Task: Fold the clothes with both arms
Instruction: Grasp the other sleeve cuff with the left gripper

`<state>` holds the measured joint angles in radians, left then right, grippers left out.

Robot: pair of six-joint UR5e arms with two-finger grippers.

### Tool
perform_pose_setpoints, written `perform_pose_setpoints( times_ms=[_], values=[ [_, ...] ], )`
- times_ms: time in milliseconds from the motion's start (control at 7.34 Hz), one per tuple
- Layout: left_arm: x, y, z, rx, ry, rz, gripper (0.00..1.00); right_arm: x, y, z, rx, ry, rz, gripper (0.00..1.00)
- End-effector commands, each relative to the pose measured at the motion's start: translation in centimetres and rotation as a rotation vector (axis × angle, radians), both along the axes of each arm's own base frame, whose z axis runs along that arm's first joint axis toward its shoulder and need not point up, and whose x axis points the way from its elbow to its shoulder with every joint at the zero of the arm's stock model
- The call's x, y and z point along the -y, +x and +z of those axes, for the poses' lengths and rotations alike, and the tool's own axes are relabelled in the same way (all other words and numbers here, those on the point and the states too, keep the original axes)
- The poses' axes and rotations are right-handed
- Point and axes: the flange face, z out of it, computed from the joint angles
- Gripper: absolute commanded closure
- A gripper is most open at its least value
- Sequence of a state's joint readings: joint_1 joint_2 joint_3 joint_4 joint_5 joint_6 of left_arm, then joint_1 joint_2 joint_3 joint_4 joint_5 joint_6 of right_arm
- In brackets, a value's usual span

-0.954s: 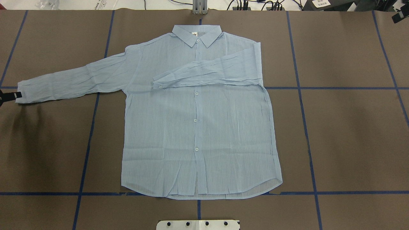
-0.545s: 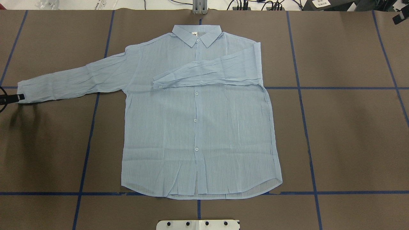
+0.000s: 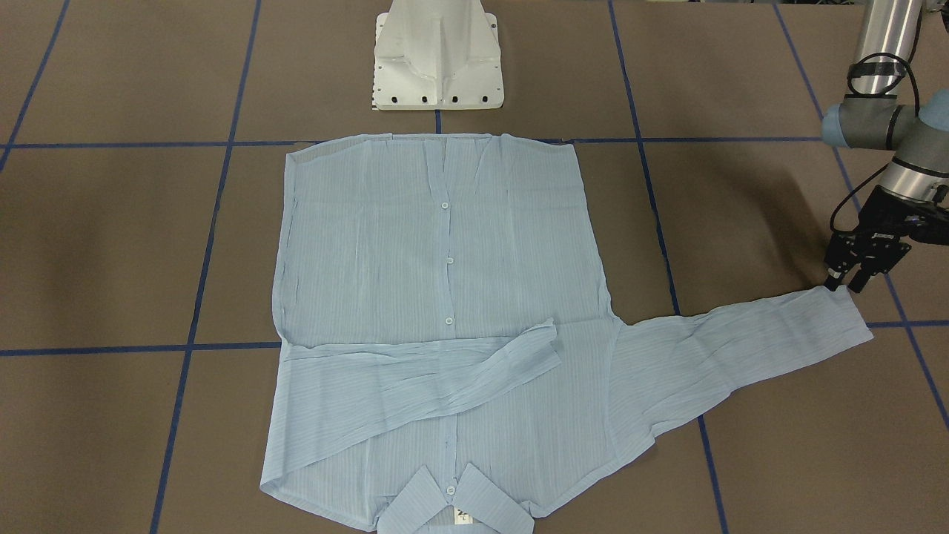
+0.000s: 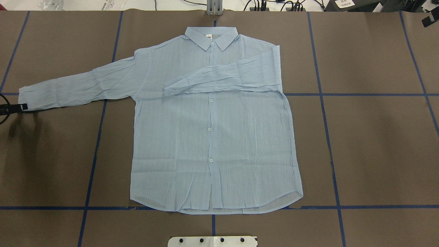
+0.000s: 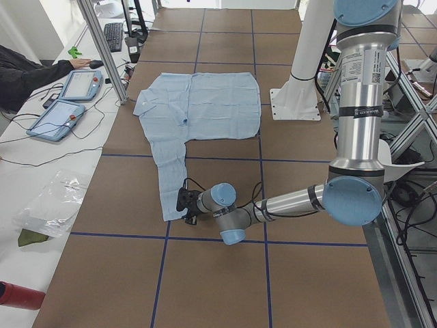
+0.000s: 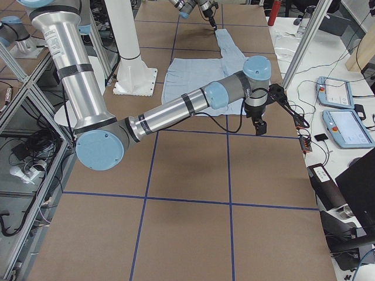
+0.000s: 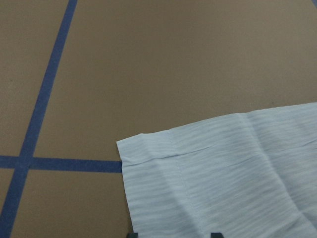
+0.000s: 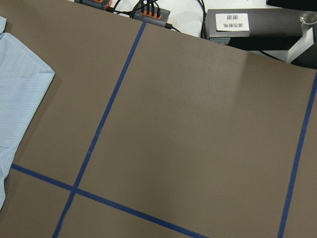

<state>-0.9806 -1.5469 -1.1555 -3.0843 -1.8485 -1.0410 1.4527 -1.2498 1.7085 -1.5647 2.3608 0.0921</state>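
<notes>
shirt [image 4: 212,137]: 1, flat on counter [image 4: 377,137], front up | sleeves: 2, one folded sleeve [image 4: 223,80] across chest, one stretched sleeve [image 4: 79,87] out flat | front buttons [image 4: 209,129] seen: 4 | left end effector [image 3: 843,285]: fingers spread, tips at cuff [image 7: 148,153] of stretched sleeve | right end effector [image 6: 262,126]: over bare counter beside shirt, spread or pressed together cannot tell

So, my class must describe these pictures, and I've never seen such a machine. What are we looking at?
It is a robot with two jointed arms on a white pedestal, each ending in a two-finger gripper. Cameras look from above, the front, both table ends and each wrist. On the brown table lies a buttoned light-blue shirt, one sleeve folded across its chest, the other sleeve stretched out. The left gripper is open at that sleeve's cuff, nothing gripped yet. The right gripper hangs over bare table, away from the shirt.
</notes>
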Motion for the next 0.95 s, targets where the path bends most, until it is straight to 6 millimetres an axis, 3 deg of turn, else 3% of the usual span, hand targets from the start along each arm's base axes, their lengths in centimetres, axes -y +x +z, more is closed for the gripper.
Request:
perform_pose_setpoints(
  times_ms=[0, 136, 273, 545, 818],
  values=[
    [-0.24, 0.38, 0.20, 0.003, -0.002, 0.010, 0.42, -0.05, 0.01, 0.10, 0.000, -0.001, 0.000, 0.00],
    [-0.38, 0.73, 0.20, 0.003, -0.002, 0.018, 0.42, -0.05, 0.02, 0.10, -0.002, -0.001, 0.001, 0.00],
    [-0.37, 0.72, 0.20, 0.003, -0.002, 0.016, 0.49, -0.05, 0.02, 0.10, -0.002, -0.001, 0.001, 0.00],
    [-0.36, 0.80, -0.15, -0.004, 0.004, 0.022, 1.00, -0.08, 0.01, 0.02, 0.000, 0.000, 0.000, 0.00],
    [-0.93, 0.44, 0.09, 0.018, 0.044, 0.054, 1.00, -0.25, 0.03, -0.08, 0.001, 0.002, 0.001, 0.00]
  ],
)
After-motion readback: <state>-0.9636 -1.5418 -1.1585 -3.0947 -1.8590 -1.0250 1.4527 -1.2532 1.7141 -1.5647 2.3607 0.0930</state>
